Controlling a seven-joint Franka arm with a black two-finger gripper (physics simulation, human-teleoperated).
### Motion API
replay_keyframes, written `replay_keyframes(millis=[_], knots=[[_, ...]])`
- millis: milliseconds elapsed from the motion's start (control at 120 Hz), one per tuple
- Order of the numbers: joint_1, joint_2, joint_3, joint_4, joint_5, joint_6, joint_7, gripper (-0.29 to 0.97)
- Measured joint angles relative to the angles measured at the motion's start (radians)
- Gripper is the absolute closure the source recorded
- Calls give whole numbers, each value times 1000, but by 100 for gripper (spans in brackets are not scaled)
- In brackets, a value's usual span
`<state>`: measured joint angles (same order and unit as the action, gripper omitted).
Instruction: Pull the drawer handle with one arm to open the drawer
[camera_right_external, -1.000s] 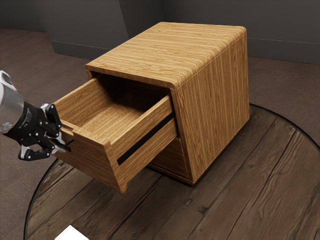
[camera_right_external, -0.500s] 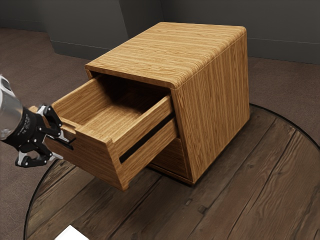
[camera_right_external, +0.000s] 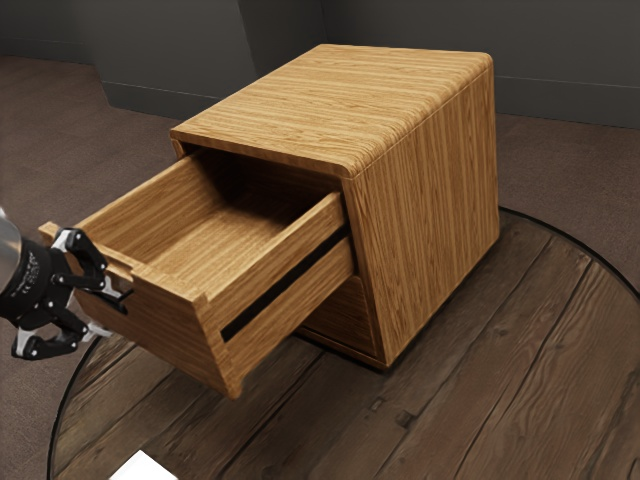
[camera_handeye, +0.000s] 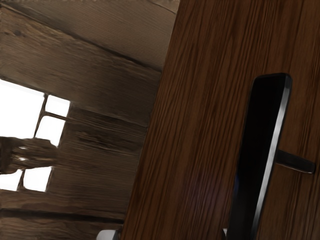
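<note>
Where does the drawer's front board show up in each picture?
Exterior view: the front board is at the lower left, on the end of the open drawer that faces the hand.
Wrist view: the front board is the wood panel carrying the black handle.
Shared landmark: the dark plank table, next to the board in both.

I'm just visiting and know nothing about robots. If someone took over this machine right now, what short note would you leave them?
Tool: at the drawer's front face, at the exterior view's left. Whether it is clamped on the handle cannot be told.
Things: the cabinet stands on the round wooden table. Its drawer is pulled far out. The black handle sits close ahead of the wrist camera.
Done: the drawer is open.
Left: probably a little more pull at most, then release and back away.
</note>
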<state>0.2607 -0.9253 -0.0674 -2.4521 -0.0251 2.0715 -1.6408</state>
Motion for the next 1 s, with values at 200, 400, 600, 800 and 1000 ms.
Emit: replay_keyframes(millis=[200,400,600,800,1000], knots=[[-2,-6,0,-3,3,-1,1,51],[-2,-14,0,3,15,0,6,50],[-3,-20,0,15,36,2,14,49],[-1,-9,0,67,53,2,27,49],[-1,182,9,378,63,-103,41,39]])
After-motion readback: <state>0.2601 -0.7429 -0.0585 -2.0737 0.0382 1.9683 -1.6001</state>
